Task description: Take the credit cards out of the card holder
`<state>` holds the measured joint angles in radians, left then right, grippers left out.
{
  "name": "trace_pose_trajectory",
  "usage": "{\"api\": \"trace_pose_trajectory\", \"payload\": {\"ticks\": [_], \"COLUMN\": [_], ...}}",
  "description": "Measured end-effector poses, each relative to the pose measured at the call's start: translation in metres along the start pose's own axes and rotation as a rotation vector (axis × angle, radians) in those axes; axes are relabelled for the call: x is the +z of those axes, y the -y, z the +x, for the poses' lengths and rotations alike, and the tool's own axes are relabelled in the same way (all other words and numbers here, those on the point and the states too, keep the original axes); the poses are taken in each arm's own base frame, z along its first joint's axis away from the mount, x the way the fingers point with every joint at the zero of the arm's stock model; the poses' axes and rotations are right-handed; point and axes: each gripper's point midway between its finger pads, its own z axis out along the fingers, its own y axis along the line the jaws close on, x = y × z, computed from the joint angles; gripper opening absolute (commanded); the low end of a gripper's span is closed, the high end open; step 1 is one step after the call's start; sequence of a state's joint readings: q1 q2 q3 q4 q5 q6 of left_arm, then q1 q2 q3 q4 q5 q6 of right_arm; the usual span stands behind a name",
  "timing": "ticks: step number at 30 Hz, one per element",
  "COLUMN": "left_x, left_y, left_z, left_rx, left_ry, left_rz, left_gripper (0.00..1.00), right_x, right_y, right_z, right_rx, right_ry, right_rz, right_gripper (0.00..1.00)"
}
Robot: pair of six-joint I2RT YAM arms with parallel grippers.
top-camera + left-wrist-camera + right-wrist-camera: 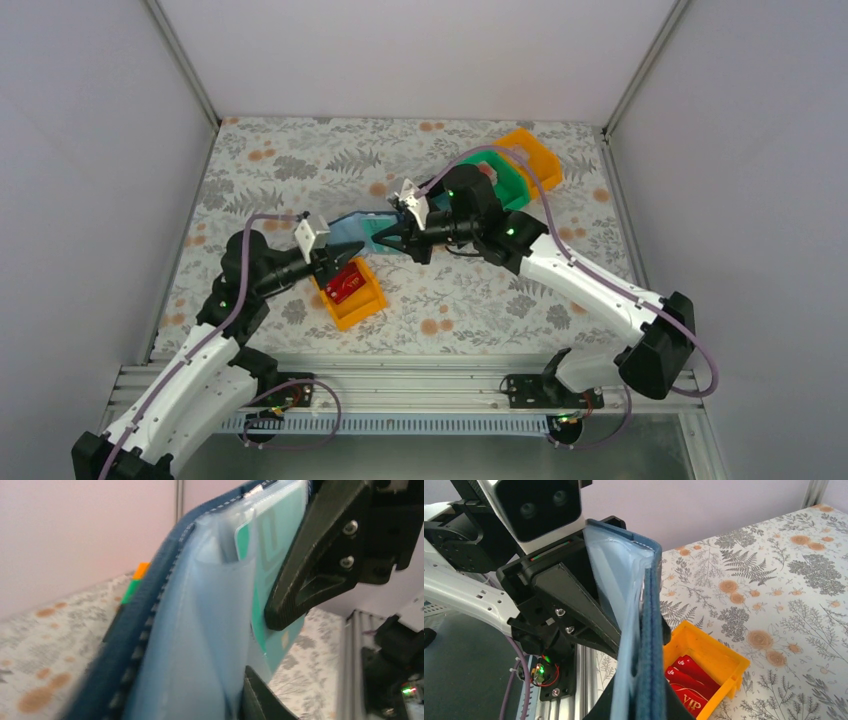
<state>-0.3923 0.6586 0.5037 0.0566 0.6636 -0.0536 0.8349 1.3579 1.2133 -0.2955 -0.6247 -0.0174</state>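
The card holder is held in the air above the middle of the table, opened, between the two grippers. In the right wrist view its dark navy cover is seen edge-on, and the pale clear sleeves are spread to one side of it. A teal card is seated inside one of the sleeves, and its corner is visible through the plastic.

The holder is pinched by the right gripper, whose jaws are pressed together on the cover and the sleeves. In the left wrist view one of its black fingers is laid against the sleeve with the teal card.

The left gripper is placed at the other end of the holder, just beside the loose sleeves. One of its fingers is seen close against the plastic. Whether anything is pinched by it cannot be told, because the tips are covered; perhaps the sleeves are only touched.

Below the left gripper a near orange bin is standing on the table, and red cards are lying in it, one of them marked "VIP". At the far right of the table a green bin and a second orange bin are placed just beside each other, well apart from the near one.
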Motion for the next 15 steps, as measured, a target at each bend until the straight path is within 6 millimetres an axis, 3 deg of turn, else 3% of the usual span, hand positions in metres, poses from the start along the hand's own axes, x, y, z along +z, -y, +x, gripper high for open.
{"api": "trace_pose_trajectory", "payload": {"ticks": [2, 6, 9, 10, 11, 12, 13, 15], "left_x": [-0.001, -0.002, -0.003, -0.004, -0.004, -0.005, -0.006, -0.007], "left_y": [0.001, 0.008, 0.016, 0.018, 0.021, 0.024, 0.026, 0.03], "left_z": [0.001, -0.001, -0.003, -0.004, -0.007, -0.008, -0.009, -0.01], "left_rx": [0.002, 0.009, 0.017, 0.02, 0.025, 0.026, 0.027, 0.028], "left_ry": [-0.005, 0.001, 0.007, 0.014, 0.023, 0.028, 0.031, 0.031], "left_rz": [0.002, 0.037, 0.077, 0.089, 0.104, 0.117, 0.129, 0.147], "left_gripper": [0.03, 0.02, 0.02, 0.02, 0.02, 0.02, 0.02, 0.02], "right_x": [-0.001, -0.009, -0.021, -0.025, -0.028, -0.031, -0.033, -0.035], "right_y": [-0.001, -0.007, -0.017, -0.019, -0.021, -0.023, -0.023, -0.022], "right_z": [0.001, 0.002, -0.001, -0.002, -0.003, -0.004, -0.004, -0.002], "right_rx": [-0.018, -0.048, -0.081, -0.087, -0.092, -0.098, -0.1, -0.102], "right_ry": [-0.005, -0.004, 0.011, 0.018, 0.023, 0.028, 0.031, 0.027], "right_rz": [0.0, -0.001, -0.001, 0.002, 0.005, 0.007, 0.012, 0.018], "right_gripper": [0.11, 0.33, 0.37, 0.33, 0.25, 0.1, 0.05, 0.04]}}
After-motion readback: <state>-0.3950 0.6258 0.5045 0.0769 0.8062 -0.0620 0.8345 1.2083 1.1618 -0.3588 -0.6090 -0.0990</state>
